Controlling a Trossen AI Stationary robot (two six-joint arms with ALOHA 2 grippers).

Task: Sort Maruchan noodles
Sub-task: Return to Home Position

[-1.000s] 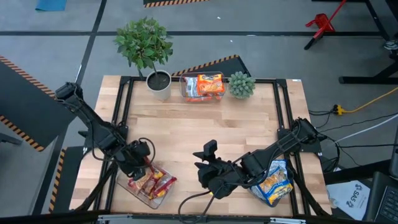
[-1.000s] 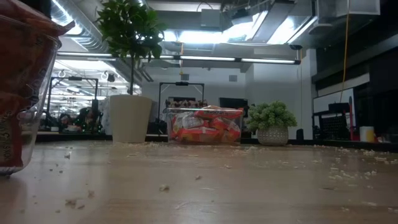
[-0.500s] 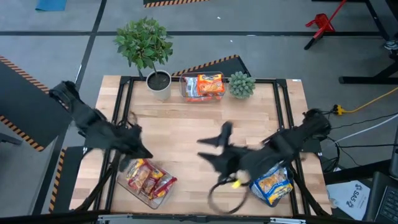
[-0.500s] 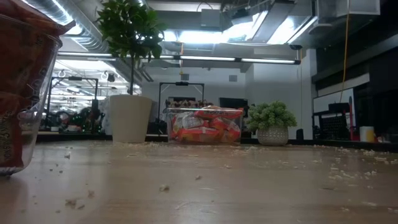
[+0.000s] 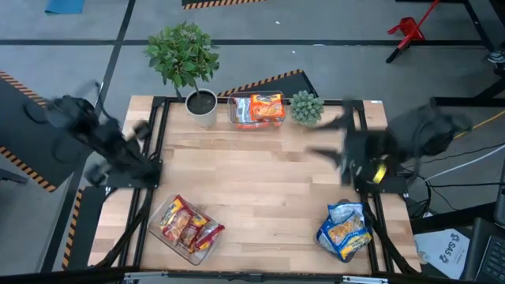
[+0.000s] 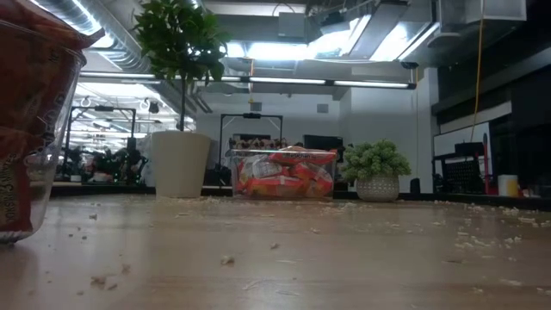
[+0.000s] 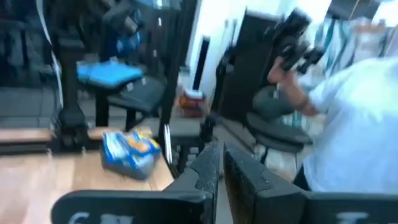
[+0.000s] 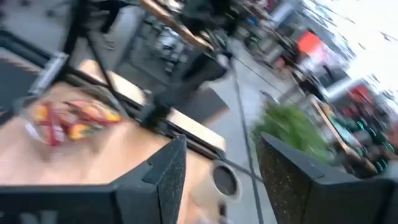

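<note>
Table: a big light wooden table (image 5: 260,181) with a black frame fills the middle of the high view.
Left arm: the dark left arm (image 5: 102,150) is over the table's edge at 9 o'clock.
Right arm: the dark right arm (image 5: 387,150) is over the edge at 3 o'clock.
Person: a person in a white shirt (image 7: 354,124) is in the room past the table.
Big plant: a tall leafy green plant in a white pot (image 5: 185,59) stands at 11 o'clock.
Small plant: a round spiky green plant (image 5: 306,106) stands at 1 o'clock.
Back tub: a clear plastic tub (image 5: 234,118) sits at 12 o'clock, between the two plants.
Front tub: a second clear tub (image 5: 193,258) sits at 7 o'clock.
Left claw: the left gripper (image 7: 217,152) has its two fingers almost touching, with nothing in them.
Right claw: the right gripper (image 8: 221,143) has its fingers partly open, with nothing in them.
Orange noodles: orange noodle packets (image 5: 267,106) lie in the back tub.
Red noodles: red noodle packets (image 5: 188,227) lie in the front tub.
Blue noodles: blue-and-white noodle packets (image 5: 345,230) lie in a third tub at 5 o'clock, by the table's edge.
Crumbs: tiny pale crumbs (image 6: 224,258) are scattered over the wood.
</note>
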